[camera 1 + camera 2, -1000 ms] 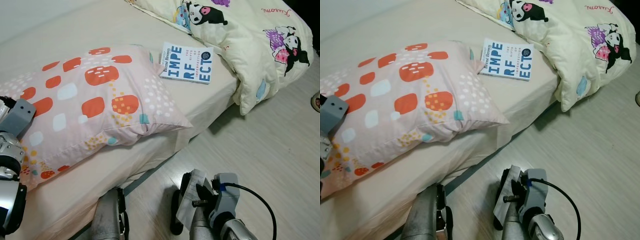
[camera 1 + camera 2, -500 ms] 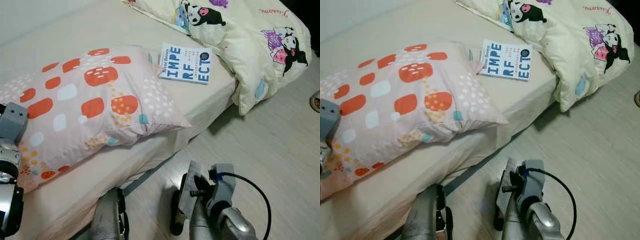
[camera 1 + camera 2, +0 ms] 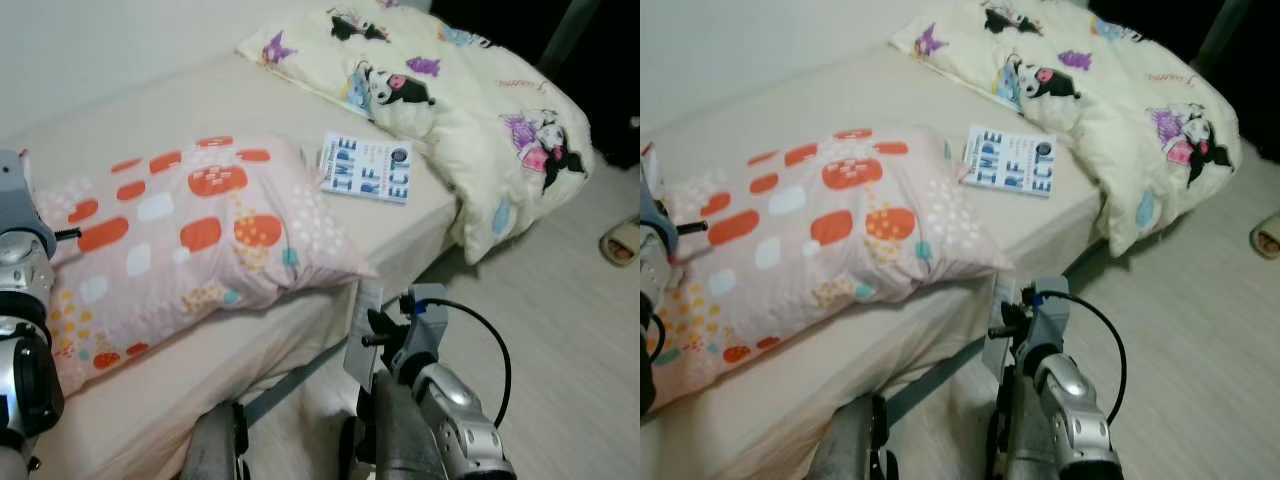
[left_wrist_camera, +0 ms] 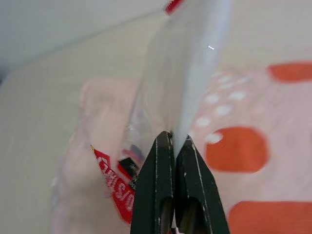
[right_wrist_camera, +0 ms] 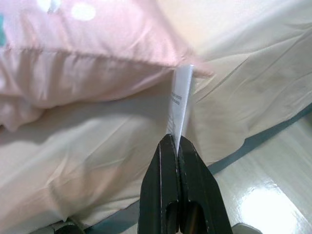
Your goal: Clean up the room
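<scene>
Left wrist view shows the left gripper (image 4: pixel 174 141) with its jaws pressed onto the edge of a thin clear plastic wrapper (image 4: pixel 187 73) with red print, held above the spotted pillow (image 3: pixel 190 240) at the bed's (image 3: pixel 160 110) left end; it looks light, limp and slippery, so a pinch well in from the edge seems safest. Further right, a book (image 3: pixel 366 167) lies flat beside the cartoon-print duvet (image 3: pixel 480 120), while the right gripper (image 5: pixel 176 140) pinches a stiff-looking paper slip (image 5: pixel 180 102) near the mattress edge.
</scene>
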